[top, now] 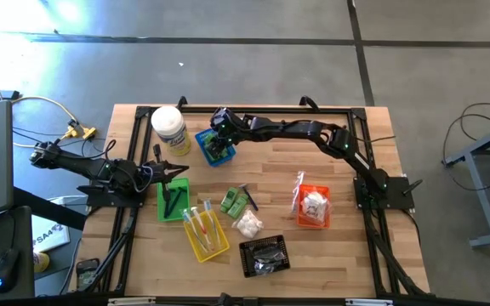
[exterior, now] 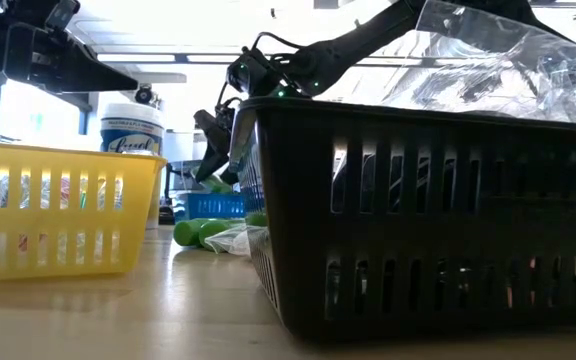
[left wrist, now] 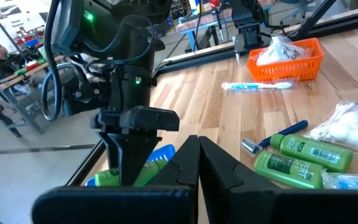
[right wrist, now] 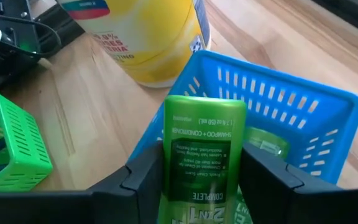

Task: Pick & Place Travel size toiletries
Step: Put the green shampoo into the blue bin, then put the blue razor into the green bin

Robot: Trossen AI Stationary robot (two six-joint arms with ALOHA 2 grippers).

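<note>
High view, right arm: the right gripper (top: 220, 134) reaches across to the far left part of the table and hangs over the blue basket (top: 215, 146).
High view, left arm: the left gripper (top: 170, 172) waits near the green basket (top: 173, 199), with its fingers pressed together and nothing in them.
High view, loose things: two green bottles (top: 233, 202) and a white packet (top: 248, 224) lie on the wood in the middle, between the yellow basket (top: 205, 234), the black basket (top: 264, 255) and the orange basket (top: 314, 208).
High view, not to touch: the big white jar (top: 168, 127) stands just left of the blue basket.
Low view, what shows: the black basket fills the near side; far behind it the blue basket and some green bottles show, and the right gripper hangs above them.
Left wrist view, what shows: the shut fingers (left wrist: 225, 171) point over the table at the two loose green bottles and a clear-wrapped stick (left wrist: 257, 86) by the orange basket.
Right wrist view, the grip: the green shampoo bottle (right wrist: 202, 155) sits between the two fingers (right wrist: 143, 175), right over the blue basket; the fingers look a little wide, and I cannot tell if they squeeze it.
Right wrist view, in the basket: another green bottle (right wrist: 265, 144) already lies inside.
How to do it well: I think the bottle should go straight down inside the blue walls, beside the other one.
Watch out for: the jar is close, so the arm should lift straight up and not swing left.
</note>
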